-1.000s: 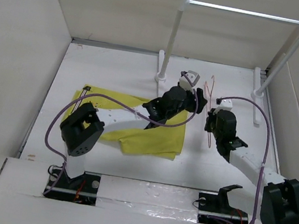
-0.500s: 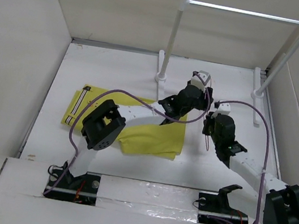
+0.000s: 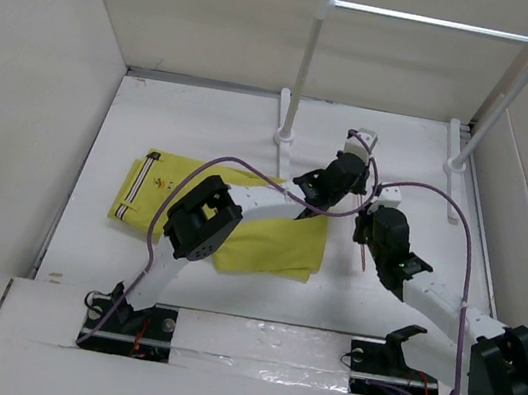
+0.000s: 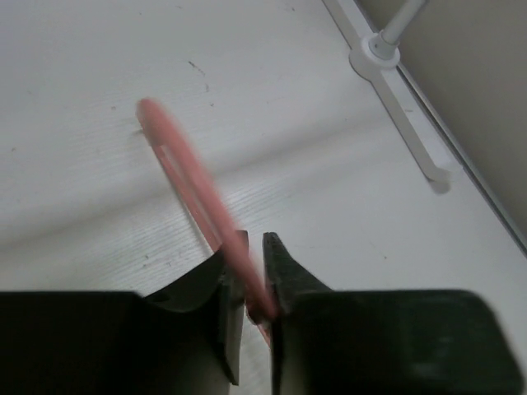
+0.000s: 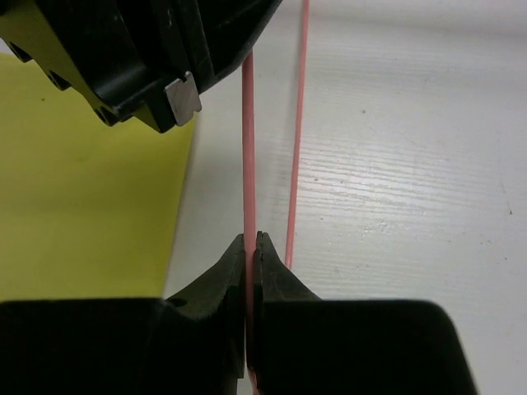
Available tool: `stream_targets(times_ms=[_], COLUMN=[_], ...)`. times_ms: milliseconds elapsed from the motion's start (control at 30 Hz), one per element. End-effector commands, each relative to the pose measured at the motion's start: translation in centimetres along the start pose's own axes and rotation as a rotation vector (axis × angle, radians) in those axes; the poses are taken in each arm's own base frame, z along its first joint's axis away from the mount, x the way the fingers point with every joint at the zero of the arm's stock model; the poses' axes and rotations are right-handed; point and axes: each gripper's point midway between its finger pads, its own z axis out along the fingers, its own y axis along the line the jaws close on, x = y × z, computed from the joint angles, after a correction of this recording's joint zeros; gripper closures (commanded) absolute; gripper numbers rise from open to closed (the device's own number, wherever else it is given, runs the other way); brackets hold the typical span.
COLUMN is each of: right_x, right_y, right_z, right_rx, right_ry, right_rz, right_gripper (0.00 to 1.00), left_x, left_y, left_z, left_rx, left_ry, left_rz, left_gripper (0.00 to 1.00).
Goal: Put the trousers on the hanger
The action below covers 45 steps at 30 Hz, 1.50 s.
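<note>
The hanger (image 5: 249,164) is a thin pink wire, with a second strand (image 5: 296,123) running beside it. My right gripper (image 5: 251,239) is shut on the first strand. My left gripper (image 4: 254,239) is shut on the hanger (image 4: 185,177) too, and the wire slants up and left out of its jaws. From above, both grippers meet right of centre, the left gripper (image 3: 356,178) just behind the right gripper (image 3: 370,215). The hanger (image 3: 364,257) barely shows there. The mustard-yellow trousers (image 3: 266,244) lie folded on the table under the left arm, their striped waistband at the left; the trousers (image 5: 82,206) lie left of the right gripper.
A white-posted rail frame (image 3: 435,22) stands at the back, its right foot (image 4: 387,62) near the box wall. White walls close the table in on the left, back and right. The left arm's purple cable (image 3: 248,170) loops over the trousers.
My left arm has reached further right to the hanger and its jaws have closed on the wire. More of the trousers' left end is uncovered. The right gripper shifted slightly, still gripping.
</note>
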Motion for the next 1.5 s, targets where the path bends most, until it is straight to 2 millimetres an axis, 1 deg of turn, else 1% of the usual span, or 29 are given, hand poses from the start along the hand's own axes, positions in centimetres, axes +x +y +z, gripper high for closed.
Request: stream_targets(times_ms=[0, 33, 67, 100, 133, 200, 233, 267, 300, 333, 367, 400, 500, 533, 567, 600, 633, 667, 733, 900, 933, 1000, 1033, 1067, 1100, 1167, 1200, 1333, 1467], right_x=[-1.9, -1.7, -1.8, -1.8, -1.8, -1.6, -1.1, -1.7, -1.5, -0.8, -1.5, -1.0, -1.0, -1.4, -1.6, -1.7, -1.9, -1.8, -1.5, -0.7, -1.1, -0.1, -0.4, 0.0, 1.3, 1.5, 2.9, 4.2, 5.2], right_y=[-0.2, 0.1, 0.1, 0.3, 0.7, 1.4, 1.3, 1.7, 2.4, 2.3, 2.4, 2.5, 2.6, 2.7, 2.9, 3.2, 3.4, 3.2, 3.9, 7.0, 7.2, 8.6, 9.0, 9.1, 8.9, 9.1, 9.1, 9.3, 9.1], right_z=[0.1, 0.1, 0.0, -0.1, -0.4, -0.9, -1.3, -2.1, -2.7, -3.3, -4.1, -4.6, -6.3, -6.6, -6.8, -7.0, -6.9, -6.7, -5.9, -3.7, -3.1, -2.1, -1.7, -1.4, -0.6, 0.1, 0.6, 1.8, 2.0], right_rx=[0.030, 0.024, 0.024, 0.013, -0.006, -0.040, -0.045, -0.069, -0.107, -0.117, -0.135, -0.151, -0.187, -0.201, -0.215, -0.236, -0.244, -0.239, -0.263, -0.394, -0.403, -0.461, -0.471, -0.474, -0.468, -0.475, -0.473, -0.469, -0.454], right_ry=[-0.076, -0.065, -0.065, -0.064, -0.063, -0.046, -0.015, -0.033, -0.027, 0.003, -0.022, -0.003, -0.014, -0.033, -0.052, -0.068, -0.079, -0.072, -0.052, -0.002, -0.005, 0.036, 0.026, 0.038, 0.075, 0.068, 0.104, 0.136, 0.153], right_rz=[0.030, 0.026, 0.026, 0.026, 0.020, 0.007, -0.010, -0.010, -0.016, -0.027, -0.017, -0.024, -0.035, -0.025, -0.020, -0.017, -0.019, -0.018, -0.021, -0.041, -0.035, -0.034, -0.021, -0.012, -0.001, 0.031, 0.036, 0.058, 0.075], right_gripper=[1.00, 1.00, 0.93, 0.83, 0.62, 0.45, 0.34, 0.31, 0.27, 0.23, 0.23, 0.22, 0.25, 0.39, 0.51, 0.67, 0.99, 1.00, 1.00, 0.99, 0.88, 0.75, 0.63, 0.59, 0.56, 0.50, 0.48, 0.36, 0.30], left_x=[-2.8, -2.8, -3.1, -3.1, -2.4, -3.6, -2.4, -3.3, -2.1, -2.4, -3.0, -1.9, -3.3, -2.6, -3.6, -3.4, -2.5, -2.6, -1.4, 0.3, 0.7, 1.1, 1.5, 1.8, 1.9, 2.7, 3.0, 4.2, 5.0], left_y=[-0.3, -0.4, -0.4, -0.4, 0.0, -0.2, 0.1, -0.2, 0.2, 0.1, 0.0, 0.1, 0.0, 0.0, 0.0, 0.2, 0.4, 0.6, 1.6, 2.1, 2.3, 2.7, 3.4, 3.7, 4.3, 5.0, 5.2, 5.7, 6.0], left_z=[-0.7, -0.8, -1.1, -1.3, -1.5, -2.5, -3.0, -3.7, -4.2, -4.5, -5.1, -5.8, -7.4, -8.1, -8.9, -9.3, -9.9, -10.2, -10.6, -11.2, -11.2, -11.3, -11.4, -11.4, -11.4, -11.5, -11.4, -11.1, -11.1], left_rx=[0.004, 0.009, 0.013, 0.012, 0.005, 0.019, 0.030, 0.049, 0.050, 0.059, 0.067, 0.067, 0.094, 0.096, 0.102, 0.093, 0.093, 0.088, 0.062, 0.075, 0.072, 0.062, 0.044, 0.031, 0.005, -0.016, -0.025, -0.043, -0.052], left_ry=[-0.067, -0.071, -0.075, -0.073, -0.059, -0.089, -0.078, -0.090, -0.067, -0.080, -0.094, -0.079, -0.129, -0.132, -0.160, -0.173, -0.175, -0.182, -0.171, -0.156, -0.153, -0.160, -0.168, -0.171, -0.181, -0.179, -0.177, -0.155, -0.140], left_rz=[-0.029, -0.037, -0.045, -0.049, -0.054, -0.082, -0.103, -0.121, -0.126, -0.145, -0.170, -0.179, -0.259, -0.273, -0.299, -0.327, -0.338, -0.350, -0.374, -0.426, -0.443, -0.460, -0.466, -0.472, -0.475, -0.471, -0.470, -0.453, -0.441], left_gripper=[0.95, 0.99, 1.00, 1.00, 1.00, 1.00, 1.00, 1.00, 1.00, 1.00, 1.00, 1.00, 1.00, 1.00, 1.00, 1.00, 1.00, 1.00, 1.00, 1.00, 1.00, 1.00, 1.00, 1.00, 1.00, 1.00, 1.00, 1.00, 1.00])
